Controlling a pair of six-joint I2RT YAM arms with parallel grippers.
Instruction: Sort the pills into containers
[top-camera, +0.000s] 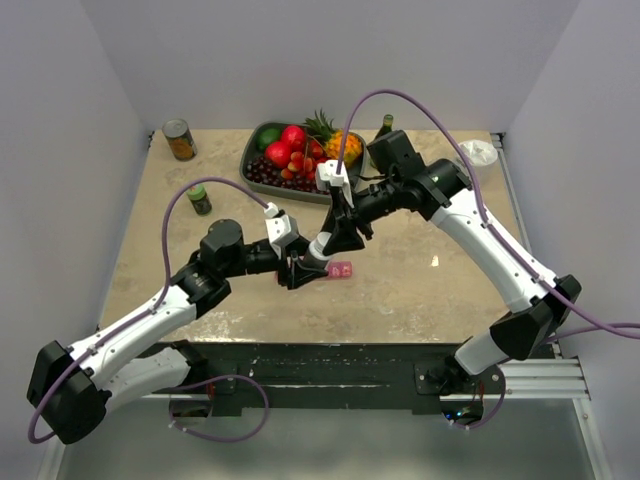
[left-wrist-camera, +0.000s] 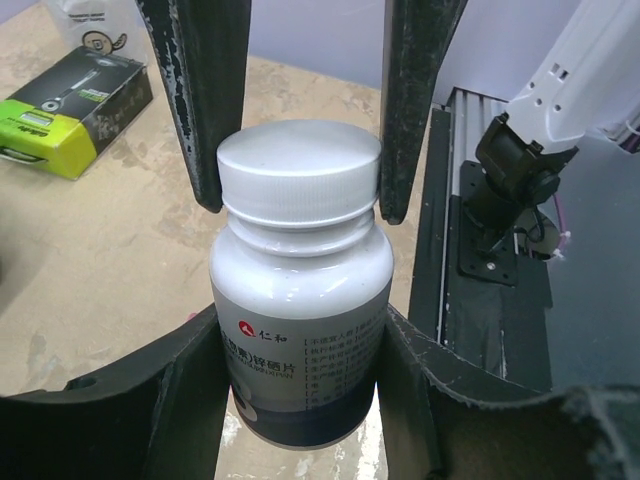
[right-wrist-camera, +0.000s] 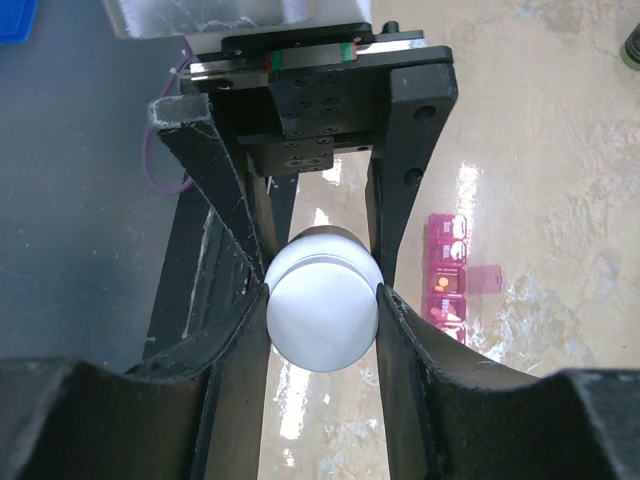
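Pink containers strip (right-wrist-camera: 446, 280) lies on table (right-wrist-camera: 560, 150), 3 o'clock of cap (right-wrist-camera: 322, 325), one lid (right-wrist-camera: 485, 278) open. L gripper (left-wrist-camera: 300, 345) pinches white bottle (left-wrist-camera: 300, 280) body; R gripper (right-wrist-camera: 322, 300) clamps the cap.

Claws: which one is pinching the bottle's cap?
The right claw. It squeezes the white cap from both sides, while the left claw grips the pill bottle lower down, around its labelled body.

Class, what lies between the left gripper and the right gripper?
A white plastic bottle: left gripper clasps its body, right gripper its round cap; left wrist view.
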